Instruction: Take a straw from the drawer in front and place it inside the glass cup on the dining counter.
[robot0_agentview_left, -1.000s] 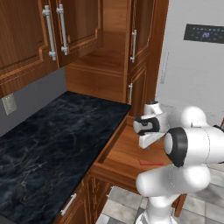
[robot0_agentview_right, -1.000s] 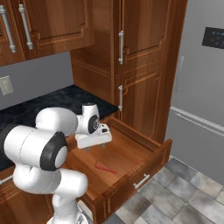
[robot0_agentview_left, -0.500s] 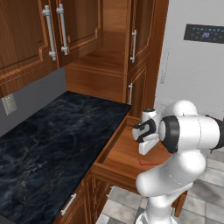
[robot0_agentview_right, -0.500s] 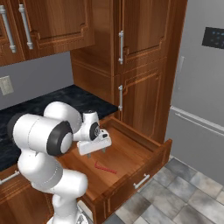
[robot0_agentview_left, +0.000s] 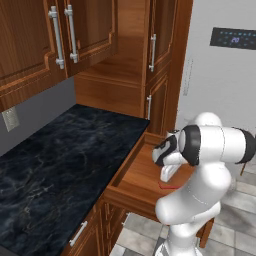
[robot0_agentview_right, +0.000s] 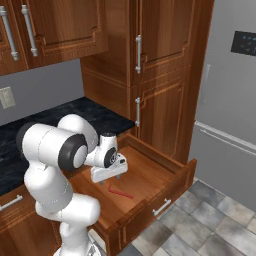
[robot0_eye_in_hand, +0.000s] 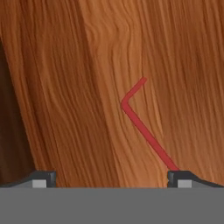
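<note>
Here the gripper (robot0_eye_in_hand: 112, 177), jaws apart, hovers over the straw (robot0_eye_in_hand: 142, 124) in the drawer (robot0_agentview_right: 165, 185). Best shift toward the straw's long shaft, centre it, then descend.

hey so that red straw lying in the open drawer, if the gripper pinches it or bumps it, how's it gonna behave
The straw looks very thin, so it is probably light and may skid over the drawer floor when nudged. It lies flat on the wood, so closing fingers could roll it aside. Its bent tip might limit rolling. The gripper stands open above it.
</note>
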